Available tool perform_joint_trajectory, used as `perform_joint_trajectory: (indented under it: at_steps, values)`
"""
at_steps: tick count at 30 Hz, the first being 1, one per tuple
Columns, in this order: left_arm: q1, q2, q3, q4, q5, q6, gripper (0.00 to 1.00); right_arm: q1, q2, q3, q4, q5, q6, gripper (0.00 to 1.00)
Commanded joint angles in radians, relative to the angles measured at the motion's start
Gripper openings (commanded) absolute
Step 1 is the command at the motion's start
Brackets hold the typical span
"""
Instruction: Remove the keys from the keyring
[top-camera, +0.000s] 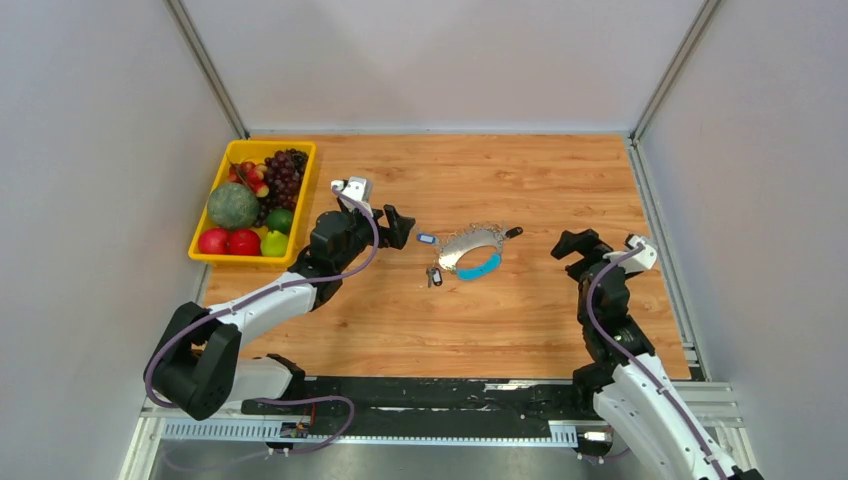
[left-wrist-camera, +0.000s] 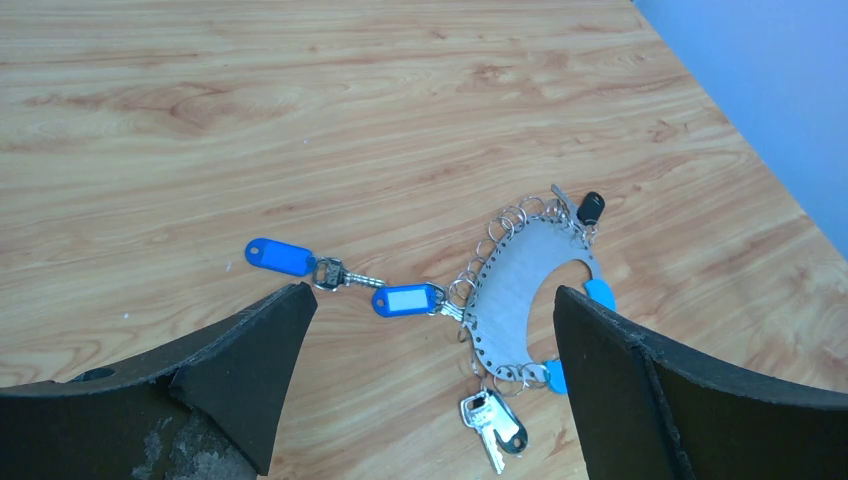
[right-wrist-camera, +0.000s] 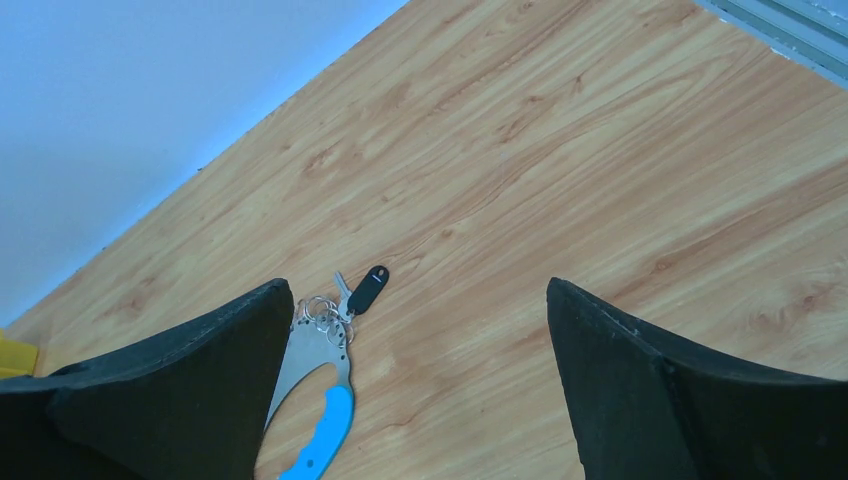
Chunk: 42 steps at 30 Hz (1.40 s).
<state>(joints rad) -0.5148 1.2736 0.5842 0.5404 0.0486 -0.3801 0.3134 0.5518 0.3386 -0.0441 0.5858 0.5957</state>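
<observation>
Keyring (top-camera: 472, 252) with keys (top-camera: 434, 275) flat on the wooden table (top-camera: 560, 180), between two grippers with jaws apart.
Top view: left gripper (top-camera: 398, 228) spread wide, keyring near, just beyond its fingertips; right gripper (top-camera: 573, 246) spread wide, keyring well apart from it. Left wrist view: keyring ahead, nearer the right finger; blue-tagged key (left-wrist-camera: 280, 256) by the left finger. Right wrist view: keyring beside the left finger, black-headed key (right-wrist-camera: 367, 288) touching its rings.

No readable text (key tag (left-wrist-camera: 405, 299) insert blank).
</observation>
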Motion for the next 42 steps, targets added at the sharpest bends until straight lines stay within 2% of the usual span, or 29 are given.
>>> perform_joint_trajectory:
  at_steps: [1, 9, 11, 16, 19, 22, 24, 26, 28, 31, 38, 42]
  values:
    - [-0.001, 0.000, 0.021, 0.010, 0.021, -0.006, 1.00, -0.001, -0.038, -0.025, 0.034, 0.030, -0.001, 1.00]
    - [-0.001, 0.020, 0.037, -0.007, 0.049, 0.000, 1.00, 0.000, -0.143, -0.096, 0.035, 0.069, 0.058, 1.00]
    - [-0.002, 0.032, 0.048, -0.021, 0.051, 0.002, 1.00, -0.001, -0.155, -0.119, 0.084, 0.068, 0.059, 1.00]
    - [-0.001, 0.021, 0.050, -0.031, 0.044, 0.002, 1.00, -0.001, -0.134, -0.132, 0.147, -0.010, 0.010, 1.00]
    - [-0.002, 0.001, 0.041, -0.036, 0.023, 0.006, 1.00, 0.000, -0.078, -0.105, 0.204, -0.115, -0.032, 0.98]
    - [-0.001, 0.000, 0.032, -0.024, 0.010, 0.005, 1.00, 0.000, 0.042, -0.043, 0.259, -0.362, -0.090, 0.96]
    - [-0.002, 0.005, 0.031, -0.023, 0.005, -0.002, 1.00, 0.016, 0.151, 0.025, 0.255, -0.453, -0.111, 0.94]
    - [-0.001, 0.005, 0.033, -0.026, 0.004, -0.003, 1.00, 0.072, 0.277, 0.105, 0.220, -0.452, -0.143, 0.88]
    - [-0.001, 0.000, 0.032, -0.032, -0.003, -0.003, 1.00, 0.167, 0.393, 0.178, 0.192, -0.390, -0.188, 0.87]
    - [0.000, -0.009, 0.034, -0.046, -0.028, -0.001, 1.00, 0.303, 0.555, 0.274, 0.171, -0.336, -0.235, 0.79]
    - [-0.001, -0.030, 0.040, -0.090, -0.086, -0.011, 1.00, 0.352, 0.833, 0.430, 0.122, -0.396, -0.188, 0.63]
    - [0.000, -0.038, 0.041, -0.108, -0.127, -0.017, 1.00, 0.366, 0.939, 0.486, 0.090, -0.418, -0.171, 0.53]
